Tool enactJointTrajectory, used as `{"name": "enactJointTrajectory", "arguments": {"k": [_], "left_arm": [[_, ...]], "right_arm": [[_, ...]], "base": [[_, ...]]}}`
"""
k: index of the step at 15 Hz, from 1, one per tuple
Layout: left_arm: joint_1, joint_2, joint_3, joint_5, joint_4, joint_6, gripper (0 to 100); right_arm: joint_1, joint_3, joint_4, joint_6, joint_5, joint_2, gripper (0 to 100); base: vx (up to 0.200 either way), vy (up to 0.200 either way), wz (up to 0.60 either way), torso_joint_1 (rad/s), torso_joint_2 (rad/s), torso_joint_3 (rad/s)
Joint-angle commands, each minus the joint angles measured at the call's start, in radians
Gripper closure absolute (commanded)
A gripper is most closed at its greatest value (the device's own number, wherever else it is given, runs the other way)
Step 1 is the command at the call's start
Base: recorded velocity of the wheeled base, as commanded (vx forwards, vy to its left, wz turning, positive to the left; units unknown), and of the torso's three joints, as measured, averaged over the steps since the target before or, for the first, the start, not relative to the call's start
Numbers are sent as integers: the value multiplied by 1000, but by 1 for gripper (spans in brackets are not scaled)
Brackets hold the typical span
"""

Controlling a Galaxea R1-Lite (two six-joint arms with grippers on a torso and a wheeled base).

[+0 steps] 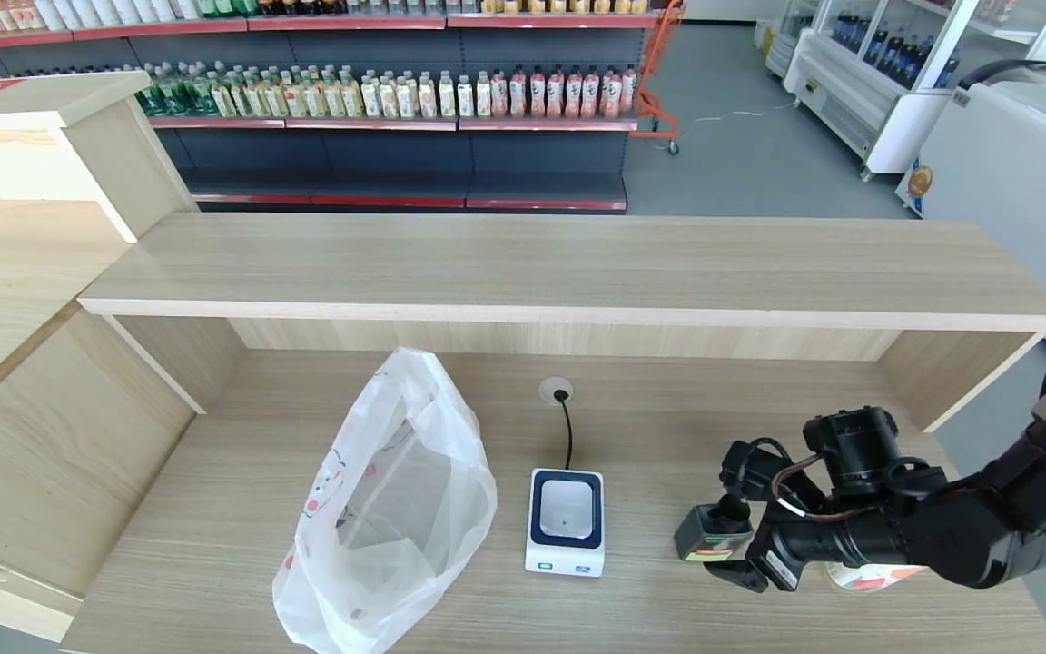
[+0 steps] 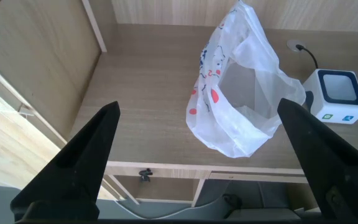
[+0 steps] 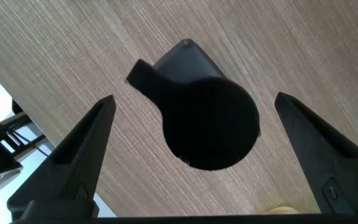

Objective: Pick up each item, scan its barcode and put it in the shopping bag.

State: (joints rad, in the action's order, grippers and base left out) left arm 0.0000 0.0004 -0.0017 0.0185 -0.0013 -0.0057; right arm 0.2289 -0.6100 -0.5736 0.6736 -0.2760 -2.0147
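1. The counter (image 1: pixel 214 509) holds all the task's things. The step in hand looks like the first pick-up, since the bag appears empty
2. The shopping bag (image 1: pixel 387 509) stands with its mouth open on the counter's left part, just beside the scanner
3. The scanner (image 1: pixel 565 522) sits mid-counter with its window facing up
4. The right gripper (image 3: pixel 194 102) hangs over the item, fingers spread wide on either side and gripping nothing
5. The left gripper (image 2: pixel 199 104) is released and holds nothing, held up well away from the bag
6. A pale tub (image 1: pixel 859 576) lies mostly hidden under the right arm
7. The small dark item (image 1: pixel 709 536), with a black round cap, stands right of the scanner. The next move calls for lowering, closing on it, then turning its barcode to the scanner's window
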Motion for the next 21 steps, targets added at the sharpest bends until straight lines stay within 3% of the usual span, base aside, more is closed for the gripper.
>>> {"name": "enactJointTrajectory", "arguments": {"k": [1,13,14,21], "left_arm": [[0,0,0,0,0,0,0],[0,0,0,0,0,0,0],[0,0,0,0,0,0,0],[0,0,0,0,0,0,0]], "right_arm": [[17,-40,-2,0,-32,-35,0],[52,-136,-22,-5,-65,-116,0],[61,-139,-20,-6,-83,-114,100],[55,-43,-23,-22,-88,-27,100]], "base": [[0,0,0,0,0,0],[0,0,0,0,0,0],[0,0,0,0,0,0],[0,0,0,0,0,0]]}}
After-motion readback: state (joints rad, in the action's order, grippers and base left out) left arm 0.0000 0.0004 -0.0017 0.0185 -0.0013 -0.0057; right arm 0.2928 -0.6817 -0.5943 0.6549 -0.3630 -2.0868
